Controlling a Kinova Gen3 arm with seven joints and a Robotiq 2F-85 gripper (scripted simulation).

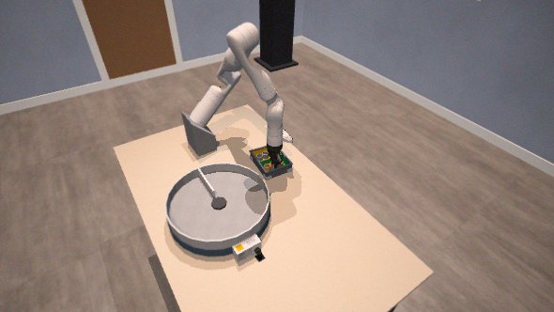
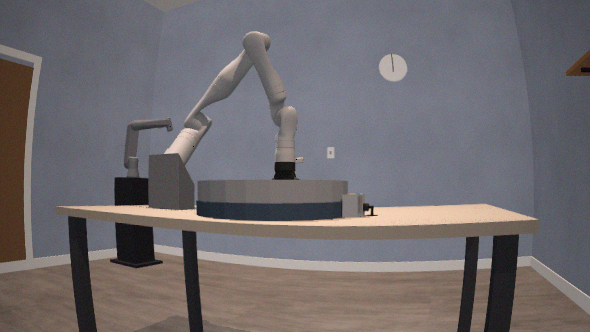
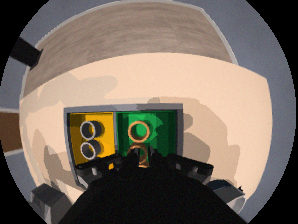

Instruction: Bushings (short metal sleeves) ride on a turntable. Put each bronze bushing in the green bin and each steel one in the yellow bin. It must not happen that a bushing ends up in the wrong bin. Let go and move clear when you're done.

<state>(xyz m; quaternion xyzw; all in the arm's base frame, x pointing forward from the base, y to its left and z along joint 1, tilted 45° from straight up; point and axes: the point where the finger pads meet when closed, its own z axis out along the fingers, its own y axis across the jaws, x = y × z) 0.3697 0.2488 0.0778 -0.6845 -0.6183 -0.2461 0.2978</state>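
My gripper points down into the green bin. Its fingers are slightly parted, with part of a bronze bushing showing between them, and they do not look clamped on it. The fingers hide much of that bushing. Another bronze bushing stands in the green bin just beyond it. Two steel bushings are in the yellow bin, to the left in the wrist view. The turntable shows no bushing in the top view.
Both bins share a grey-walled tray beside the turntable. A light bar runs from the turntable's hub to its raised rim. A small white box sits at the rim. The robot's grey base stands behind.
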